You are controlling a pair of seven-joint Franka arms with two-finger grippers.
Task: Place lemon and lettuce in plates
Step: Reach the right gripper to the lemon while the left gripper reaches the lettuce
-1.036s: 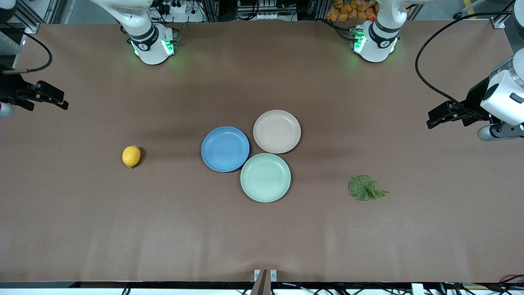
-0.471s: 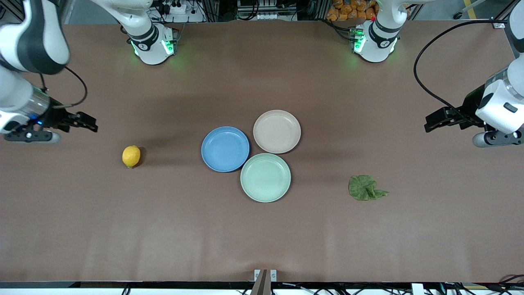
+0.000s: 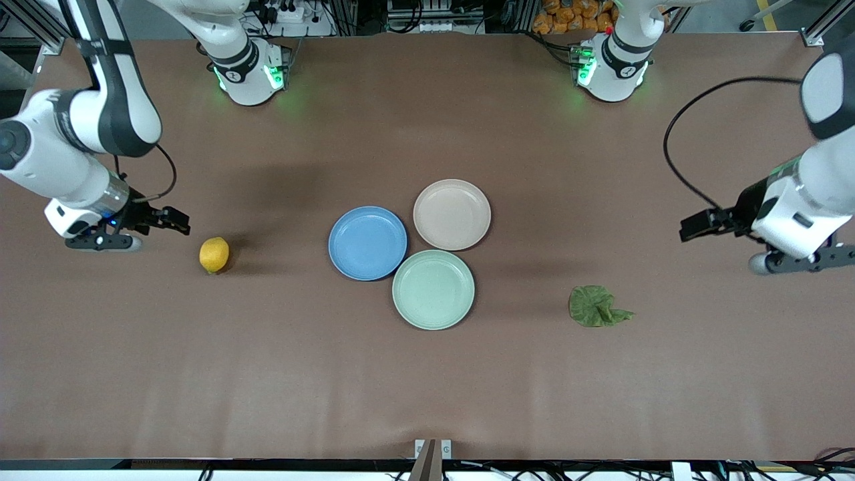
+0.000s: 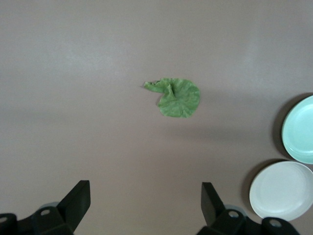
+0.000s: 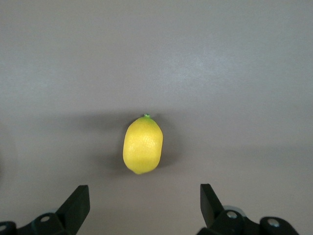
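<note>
The yellow lemon (image 3: 214,254) lies on the brown table toward the right arm's end; it also shows in the right wrist view (image 5: 142,145). My right gripper (image 3: 175,220) is open and empty above the table beside the lemon. The dark green lettuce (image 3: 594,306) lies toward the left arm's end and shows in the left wrist view (image 4: 176,97). My left gripper (image 3: 695,226) is open and empty above the table, apart from the lettuce. The blue plate (image 3: 367,242) and the beige-pink plate (image 3: 452,214) sit empty at the table's middle.
A pale mint-green plate (image 3: 433,289) touches both other plates, nearer to the front camera; it also shows in the left wrist view (image 4: 299,131), with the beige-pink plate (image 4: 281,191). The arms' bases (image 3: 248,73) stand along the table's edge.
Both arms have swung in over the table. My right gripper has come close to the lemon; my left gripper has moved down toward the lettuce. Lemon, lettuce and plates have not moved.
</note>
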